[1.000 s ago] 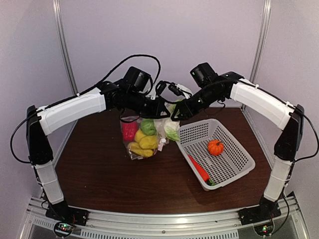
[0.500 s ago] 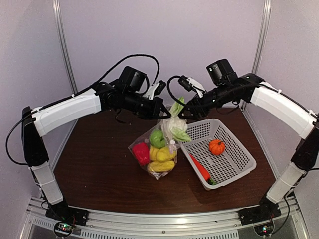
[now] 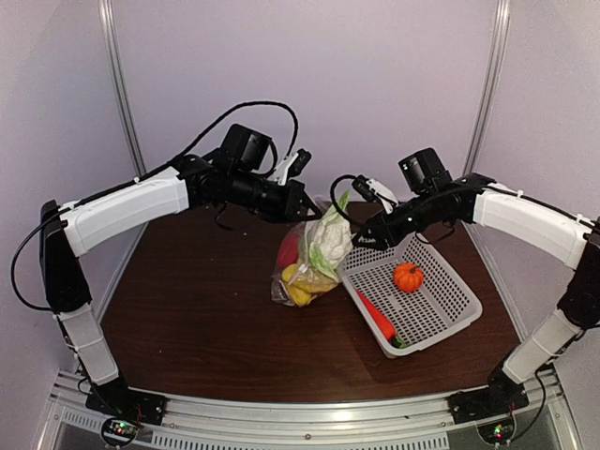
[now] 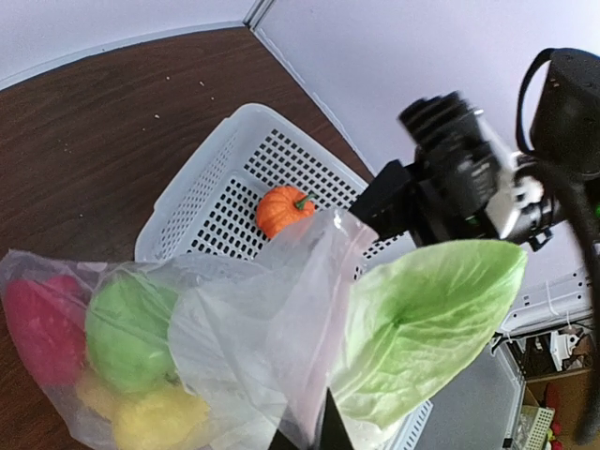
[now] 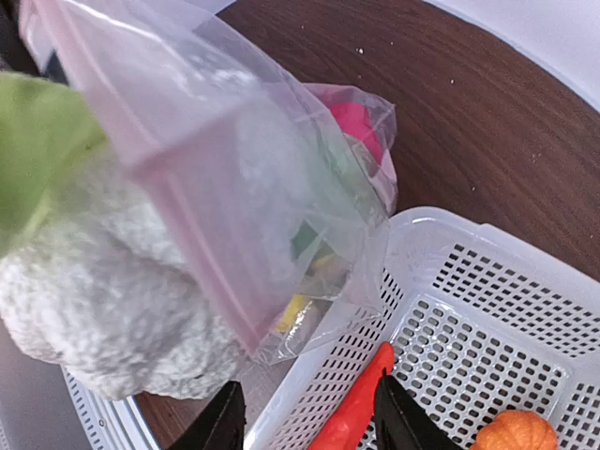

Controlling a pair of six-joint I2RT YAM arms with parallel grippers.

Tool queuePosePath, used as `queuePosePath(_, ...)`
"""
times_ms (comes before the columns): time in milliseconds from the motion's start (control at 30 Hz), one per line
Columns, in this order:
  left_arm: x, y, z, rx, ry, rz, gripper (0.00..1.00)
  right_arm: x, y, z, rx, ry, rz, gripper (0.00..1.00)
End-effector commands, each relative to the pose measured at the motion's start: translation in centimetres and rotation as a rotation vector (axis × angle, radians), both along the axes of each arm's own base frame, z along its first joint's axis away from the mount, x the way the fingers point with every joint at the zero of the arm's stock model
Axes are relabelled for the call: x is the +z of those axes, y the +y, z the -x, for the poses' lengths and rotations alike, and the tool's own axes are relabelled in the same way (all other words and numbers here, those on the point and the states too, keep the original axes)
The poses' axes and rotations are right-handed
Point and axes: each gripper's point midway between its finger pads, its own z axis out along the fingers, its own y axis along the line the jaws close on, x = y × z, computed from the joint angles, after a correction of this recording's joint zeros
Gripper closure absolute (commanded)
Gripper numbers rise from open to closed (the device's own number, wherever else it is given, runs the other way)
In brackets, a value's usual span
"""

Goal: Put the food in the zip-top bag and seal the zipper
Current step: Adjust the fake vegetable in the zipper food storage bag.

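My left gripper (image 3: 305, 207) is shut on the top edge of the zip-top bag (image 3: 302, 267), which hangs over the table. Through its clear film show a red pepper (image 4: 37, 323), a green apple (image 4: 127, 328) and yellow lemons (image 4: 159, 417). The white cauliflower (image 3: 328, 239) sits at the bag's mouth with its green leaf (image 4: 422, 319) sticking out. The pinkish zipper strip (image 5: 187, 225) runs along the mouth. My right gripper (image 3: 367, 239) hangs open and empty just right of the bag, over the basket's back left corner. Beyond its jaws lies the orange carrot (image 5: 352, 412).
The white perforated basket (image 3: 441, 314) stands right of the bag on the dark wooden table and holds the orange pumpkin (image 3: 406, 277) and the carrot (image 3: 375, 319). Pale walls close in the back and both sides.
The right gripper has let go of the cauliflower and drawn back down and right toward the basket. The bag has swung and turned under the left gripper, with the cauliflower now at its mouth.
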Motion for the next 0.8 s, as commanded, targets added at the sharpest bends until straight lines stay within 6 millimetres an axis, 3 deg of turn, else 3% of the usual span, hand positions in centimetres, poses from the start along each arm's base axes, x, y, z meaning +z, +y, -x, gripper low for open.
queuePosePath(0, 3.1, -0.7, 0.0, -0.043, -0.080, 0.091, 1.00, 1.6, 1.3, 0.2, 0.026, -0.018, -0.097, 0.52)
queuePosePath(100, 2.9, -0.7, 0.2, -0.055, -0.076, 0.089, 1.00, 0.9, 1.9, 0.5, 0.048, 0.003, -0.115, 0.48)
queuePosePath(233, 2.5, -0.8, 0.2, -0.059, -0.068, 0.083, 1.00, 1.4, 2.8, 0.8, 0.063, 0.023, -0.196, 0.50)
queuePosePath(533, 1.7, -1.2, 0.7, -0.107, -0.063, 0.076, 1.00, 4.5, 3.6, -0.9, 0.030, -0.036, -0.313, 0.58)
queuePosePath(633, 1.2, -1.4, 0.9, -0.131, -0.050, 0.074, 1.00, 4.0, 4.2, -1.7, 0.019, -0.012, -0.312, 0.59)
queuePosePath(667, 1.1, -1.5, 1.1, -0.139, -0.044, 0.075, 1.00, 3.9, 4.4, -1.9, 0.025, -0.003, -0.312, 0.61)
queuePosePath(767, 0.4, -1.4, 1.0, -0.142, -0.038, 0.043, 1.00, 4.6, 5.0, -1.9, 0.053, -0.017, -0.344, 0.77)
